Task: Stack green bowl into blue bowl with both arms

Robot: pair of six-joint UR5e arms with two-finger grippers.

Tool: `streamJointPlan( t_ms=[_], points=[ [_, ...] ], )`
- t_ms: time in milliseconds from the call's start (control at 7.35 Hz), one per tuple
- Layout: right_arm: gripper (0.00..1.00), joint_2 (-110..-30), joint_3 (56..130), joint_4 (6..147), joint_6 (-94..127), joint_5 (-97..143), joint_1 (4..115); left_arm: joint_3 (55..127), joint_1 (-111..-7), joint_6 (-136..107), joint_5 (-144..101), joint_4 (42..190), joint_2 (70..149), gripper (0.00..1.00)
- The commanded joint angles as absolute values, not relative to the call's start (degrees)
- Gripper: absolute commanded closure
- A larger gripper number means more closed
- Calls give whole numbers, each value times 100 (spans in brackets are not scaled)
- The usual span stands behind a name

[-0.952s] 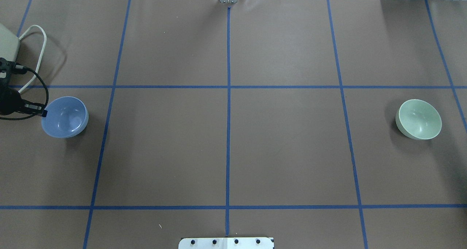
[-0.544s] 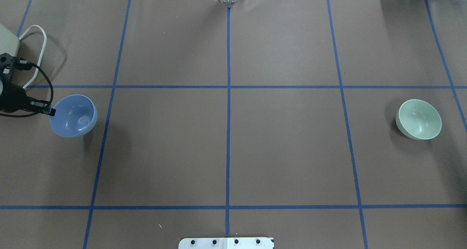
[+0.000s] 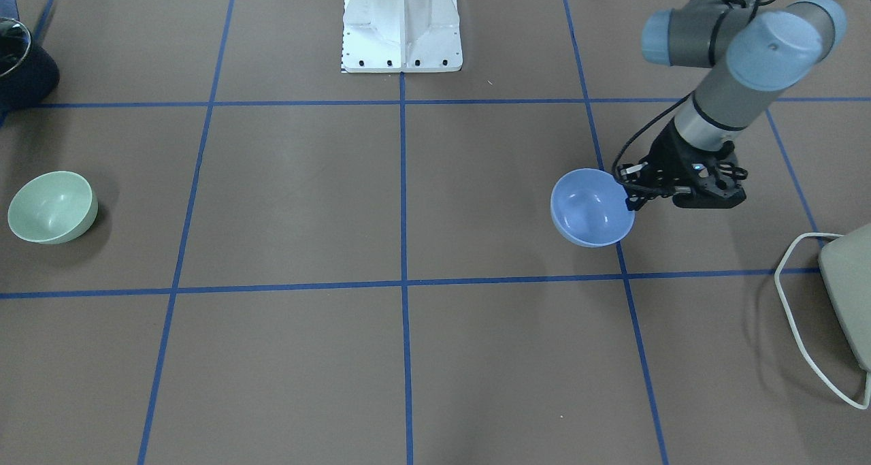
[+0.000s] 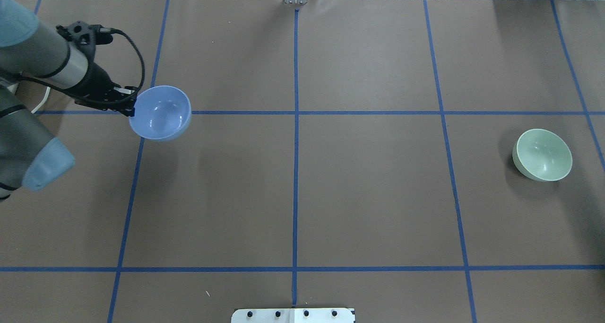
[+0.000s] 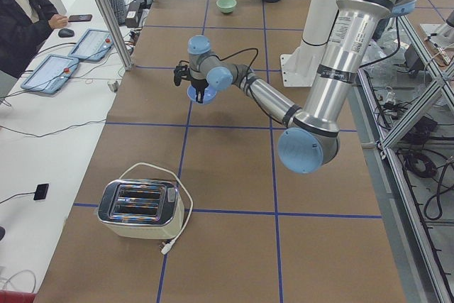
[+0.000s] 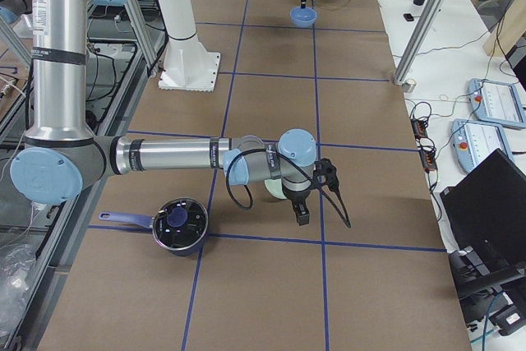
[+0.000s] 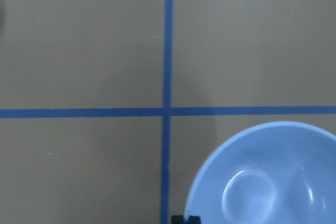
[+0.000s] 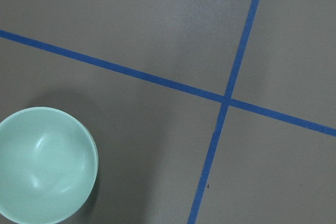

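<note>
My left gripper is shut on the near-left rim of the periwinkle blue bowl and holds it above the table. This also shows in the front view, with the left gripper on the blue bowl. The left wrist view has the blue bowl at its lower right. The pale green bowl sits upright on the table at the far right. It also shows in the right wrist view. My right gripper hangs beside the green bowl. I cannot tell whether it is open or shut.
A toaster with a white cord stands at the table's left end. A dark pot with a blue handle sits near my right arm. The white pedestal stands at the robot's edge. Blue tape lines grid the brown table.
My left gripper has lifted the blue bowl off the table and carried it rightwards and farther away in the overhead view. The green bowl has not moved.
</note>
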State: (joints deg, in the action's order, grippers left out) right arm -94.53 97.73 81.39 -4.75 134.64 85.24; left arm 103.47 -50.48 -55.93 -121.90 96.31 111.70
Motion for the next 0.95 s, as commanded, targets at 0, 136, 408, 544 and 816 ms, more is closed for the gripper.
streamJointPlan(
  t_ms=[0,136,408,544,816],
  points=[
    [0,-9448,9773,8139,-475,13456,8525,10257,-3970,-6701,-11465,8985,12151,100],
    [0,-9448,9773,8139,-466,13465,8525,9987,-3616,-7098,-11226,8965,12512,100],
    [0,-9448,9773,8139,-466,13465,8517,9459,-3166,-7548,-10830,8991,13015,100],
    [0,-9448,9773,8139,-466,13465,8517,9344,-3103,-7637,-10828,9035,13130,100],
    [0,-9448,9765,8139,-466,13465,8525,9203,-2893,-7812,-10706,9052,13315,100]
  ],
)
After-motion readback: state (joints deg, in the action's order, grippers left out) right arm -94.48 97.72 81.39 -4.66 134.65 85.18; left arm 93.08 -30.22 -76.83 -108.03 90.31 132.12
